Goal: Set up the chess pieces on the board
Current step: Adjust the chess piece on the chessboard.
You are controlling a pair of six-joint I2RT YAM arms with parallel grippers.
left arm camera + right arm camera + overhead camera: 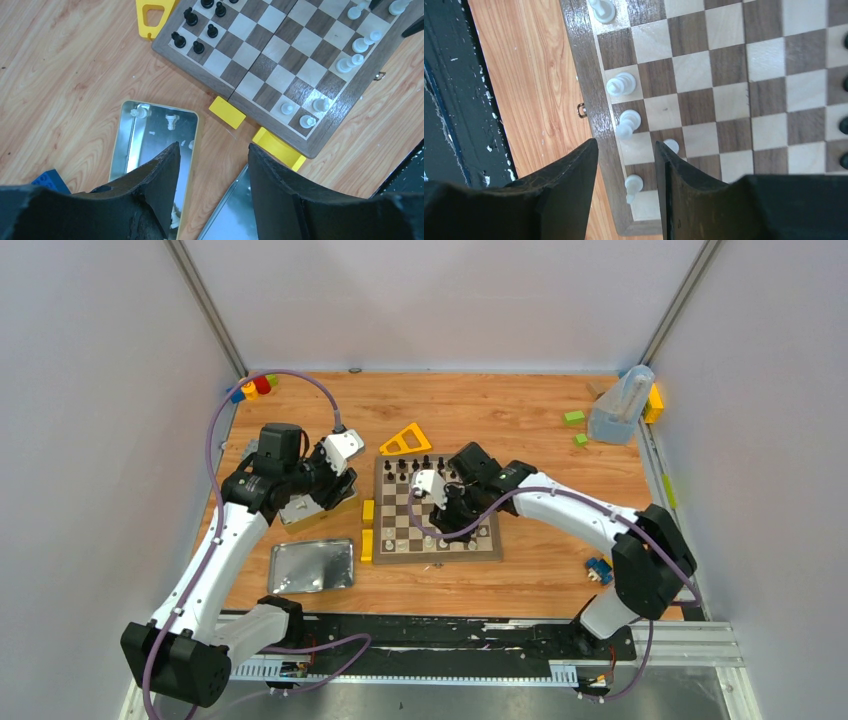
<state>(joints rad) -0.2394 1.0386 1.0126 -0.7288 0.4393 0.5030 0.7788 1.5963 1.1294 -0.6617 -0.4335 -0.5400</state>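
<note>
Pale walls close in an orange-brown wooden tabletop (540, 420). Near its middle lies the square wooden chessboard (432, 556), with dark-brown and cream squares and a tan border. The tiny black chess pieces (192, 17) stand along its far edge, two ranks deep at the corner the left wrist view shows. The tiny silvery-white chess pieces (621, 84) stand along the near edge with gaps between them, so that side looks only partly set.

The right gripper (626, 150) hangs low over that near edge, its jaws partly apart and clasping nothing. A white piece (634, 185) stands on the edge rank, in the gap between the fingers. As far as I can tell, neither finger touches it.

Two yellow plastic blocks (227, 112) sit just beside the board's left border. Beyond them lies an open, shiny rectangular metal tin (145, 135) with at least two loose white pieces (171, 120) at its far end. The left gripper (212, 150) hovers above this tin, jaws about half apart and empty. A second tin (311, 566) lies nearer the arm bases.

The unfilled white squares will likely be supplied from the open tin, which makes the left arm the nearer one. The loose pieces lie ahead of its fingertips, toward the left finger's side. The tin's long axis runs roughly along the fingers' reach, so the pick seems to call for a move forward and down rather than sideways.
</note>
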